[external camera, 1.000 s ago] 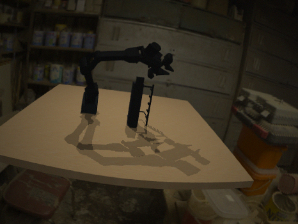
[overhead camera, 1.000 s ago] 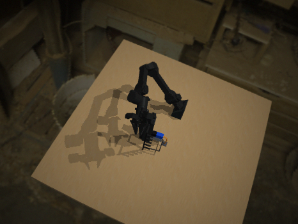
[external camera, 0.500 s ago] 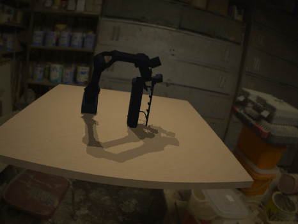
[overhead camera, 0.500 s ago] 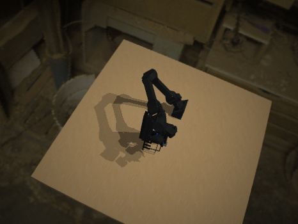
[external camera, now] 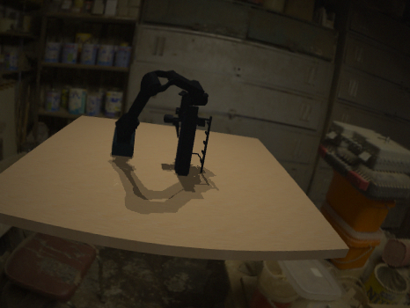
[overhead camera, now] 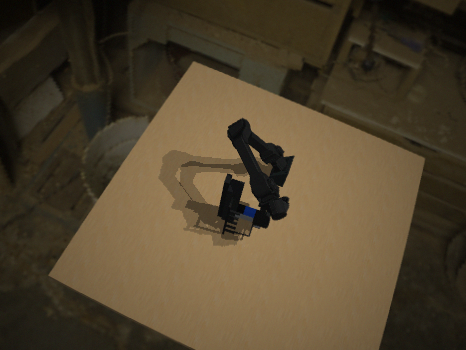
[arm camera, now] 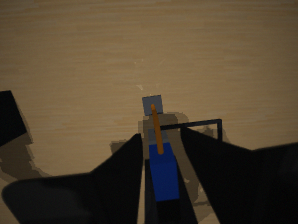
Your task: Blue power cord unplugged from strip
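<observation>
One power strip [external camera: 184,141], one blue plug [arm camera: 164,175], one table [overhead camera: 325,260].
</observation>
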`<state>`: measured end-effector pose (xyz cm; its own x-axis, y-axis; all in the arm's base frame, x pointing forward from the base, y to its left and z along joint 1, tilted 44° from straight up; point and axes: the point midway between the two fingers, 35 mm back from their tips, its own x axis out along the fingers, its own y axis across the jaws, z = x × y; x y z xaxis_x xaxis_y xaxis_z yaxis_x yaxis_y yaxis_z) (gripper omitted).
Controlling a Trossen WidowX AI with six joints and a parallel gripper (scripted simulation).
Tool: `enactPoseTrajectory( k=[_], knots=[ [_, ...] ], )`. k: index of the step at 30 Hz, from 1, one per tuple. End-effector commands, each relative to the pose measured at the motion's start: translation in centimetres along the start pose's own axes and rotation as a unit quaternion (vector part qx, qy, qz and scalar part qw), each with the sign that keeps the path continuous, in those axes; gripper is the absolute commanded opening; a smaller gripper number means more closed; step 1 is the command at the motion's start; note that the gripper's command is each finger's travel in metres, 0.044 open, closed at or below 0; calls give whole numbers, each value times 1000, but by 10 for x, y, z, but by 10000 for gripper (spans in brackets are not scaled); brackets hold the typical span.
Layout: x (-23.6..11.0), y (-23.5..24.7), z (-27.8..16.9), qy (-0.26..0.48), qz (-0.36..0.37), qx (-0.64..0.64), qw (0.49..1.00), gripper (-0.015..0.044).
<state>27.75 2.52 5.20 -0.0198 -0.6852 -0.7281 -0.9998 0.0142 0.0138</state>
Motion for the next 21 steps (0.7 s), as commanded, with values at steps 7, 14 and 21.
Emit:
enactPoseTrajectory(
  k=[7,14,21],
  knots=[
    [0,0,-10,5,1,0,1000,160],
    [0,0,-21,5,1,0,1000,160],
    [0,0,-33,6,1,0,1000,160]
  ],
)
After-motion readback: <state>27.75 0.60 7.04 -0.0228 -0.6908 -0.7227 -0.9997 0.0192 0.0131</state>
